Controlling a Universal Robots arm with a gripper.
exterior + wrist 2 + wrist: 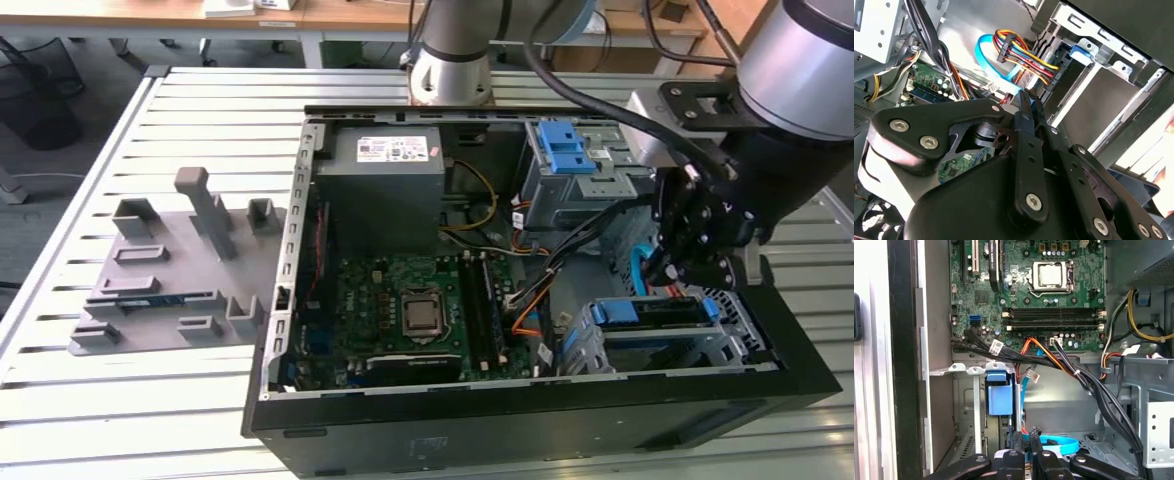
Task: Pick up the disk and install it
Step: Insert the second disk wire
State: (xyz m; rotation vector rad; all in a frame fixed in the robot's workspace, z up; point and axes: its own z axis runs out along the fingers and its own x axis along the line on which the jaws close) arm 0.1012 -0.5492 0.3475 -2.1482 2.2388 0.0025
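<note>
**Inspector:** Slatted metal tabletop [200, 100], with an open computer case [534, 420] lying on its side. Where is the disk?

**Assistant:** The disk [654, 312] lies flat in the drive cage [747, 340], in the corner of the case at the exterior view's lower right. Its blue bracket faces the interior.

**Inspector:** And the gripper?

**Assistant:** The gripper [677, 283] hangs inside the case, just above the disk's inner edge. I cannot tell whether it touches the bracket. In the second wrist view the gripper [1028, 100] points at the cage mouth. The fingers [1024, 130] are drawn together, and I can make out nothing of the disk between them. The blue seen past the tips in the first wrist view reads as a cable loop behind the gripper [1025, 437].

**Inspector:** Surroundings?

**Assistant:** Bundled cables [1054, 355] cross between the cage and the motherboard [414, 310], close to the fingers. A grey fixture [174, 270] sits on the tabletop, right beside the case, and I see no drive on it.

**Inspector:** Progress?

**Assistant:** In my judgement the pick-up is done and the disk is in its bay, so the task is near its end. I cannot confirm that it is fully seated or latched. I also cannot make out whether any cable is plugged into it.
</note>
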